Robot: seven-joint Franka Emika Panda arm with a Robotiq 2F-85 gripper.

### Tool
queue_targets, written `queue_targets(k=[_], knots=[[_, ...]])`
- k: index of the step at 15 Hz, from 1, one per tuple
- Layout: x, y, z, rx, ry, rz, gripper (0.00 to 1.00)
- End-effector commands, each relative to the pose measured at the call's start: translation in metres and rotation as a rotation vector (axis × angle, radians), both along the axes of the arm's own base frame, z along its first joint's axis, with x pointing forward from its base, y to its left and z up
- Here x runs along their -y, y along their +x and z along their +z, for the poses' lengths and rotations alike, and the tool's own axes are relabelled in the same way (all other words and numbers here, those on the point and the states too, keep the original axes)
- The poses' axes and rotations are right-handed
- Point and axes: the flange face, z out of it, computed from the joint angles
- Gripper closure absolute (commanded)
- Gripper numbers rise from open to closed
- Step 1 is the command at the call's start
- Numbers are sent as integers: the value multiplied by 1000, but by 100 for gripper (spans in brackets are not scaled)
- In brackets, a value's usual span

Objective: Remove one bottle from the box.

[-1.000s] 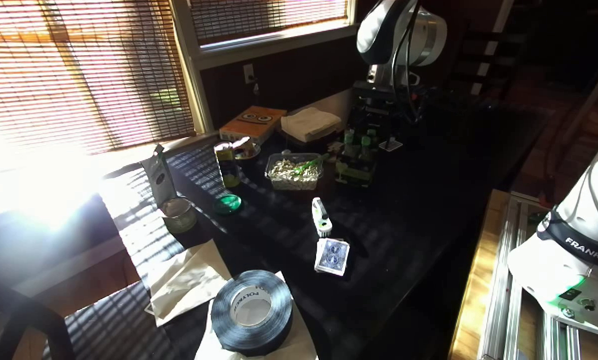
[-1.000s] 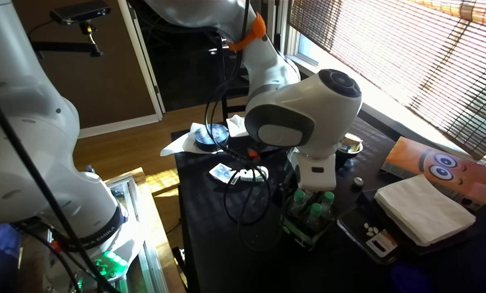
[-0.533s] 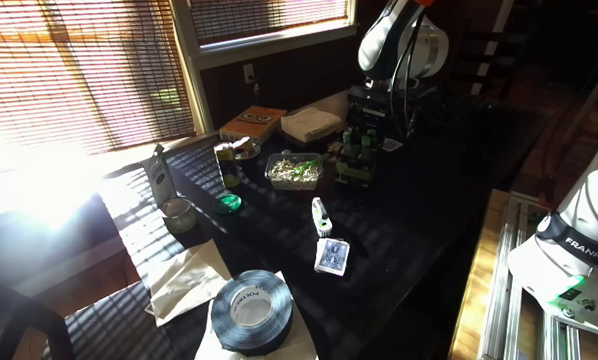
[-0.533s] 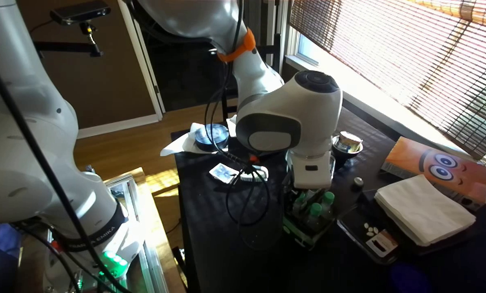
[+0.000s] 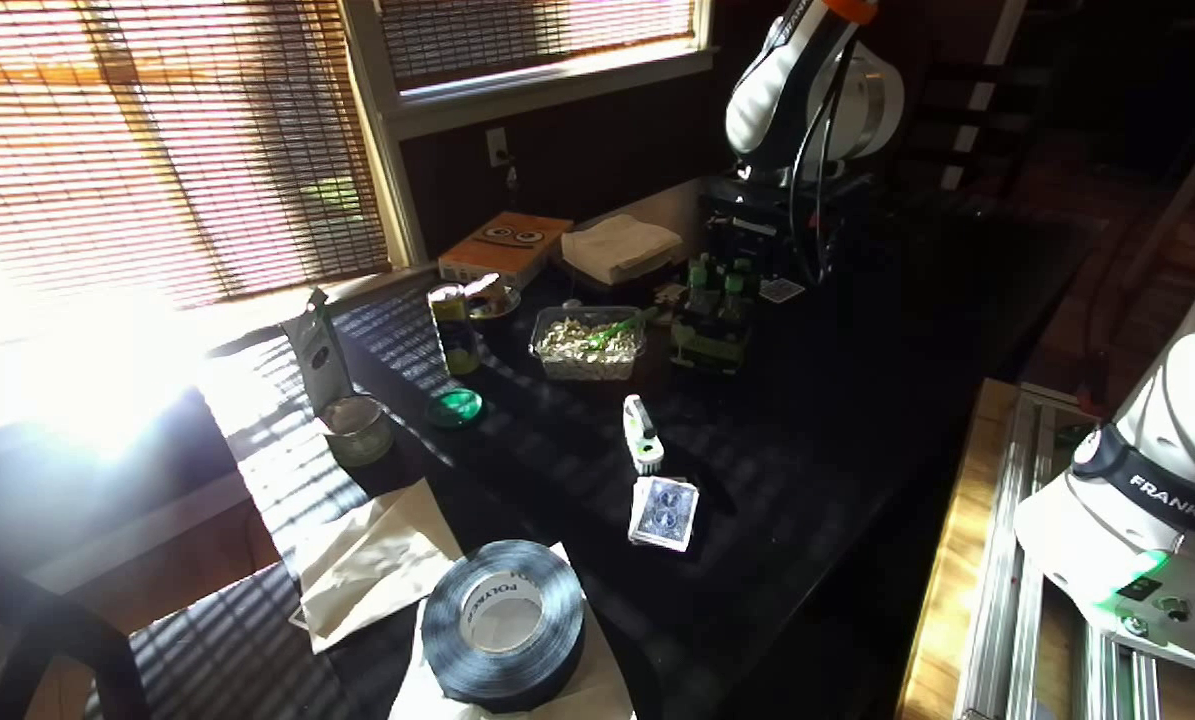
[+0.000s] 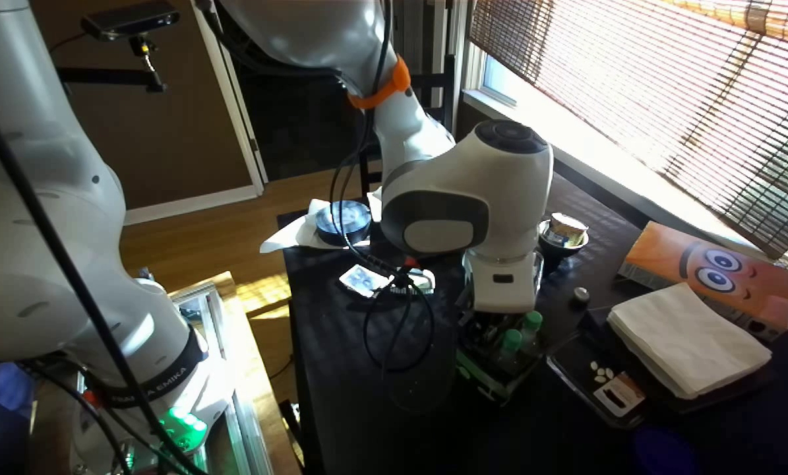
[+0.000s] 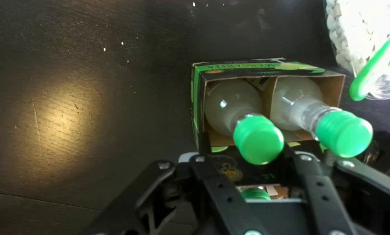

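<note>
The box [image 7: 247,67] is a small dark and green carton with cardboard dividers, seen from above in the wrist view. Two bottles with cloudy pale contents and green caps stand in it: one bottle [image 7: 258,140] is close to the fingertips, another bottle [image 7: 345,133] further right. A third bottle's cap [image 7: 255,193] shows partly behind the dark centre panel. My gripper [image 7: 244,146] is over the box with its jaws apart. A gap shows between the left finger [image 7: 205,143] and the nearest cap; the right fingertip is partly hidden by that cap.
A clear tub of white food [image 5: 589,350] with a green utensil stands near the box. A tray [image 6: 598,389] bears a stack of napkins [image 6: 690,340]. A can [image 5: 454,330], a white brush [image 5: 643,435] and playing cards [image 5: 665,512] lie farther along the table [image 5: 807,450].
In an exterior view the arm's hand has lowered slightly over the box. A green cap visible there a second ago is now hidden by the gripper.
</note>
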Motion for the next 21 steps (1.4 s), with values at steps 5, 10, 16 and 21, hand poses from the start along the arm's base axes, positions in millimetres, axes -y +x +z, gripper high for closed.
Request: queue_targets(k=[5,10,16,21], knots=[[-12,2,-2,-9,-13,-11,52],[-17,5,-4,-25,-21,-15,23],[-19,6,-4,-22,-24,-26,62],[-19,6,-3,-16,-30,-25,93]])
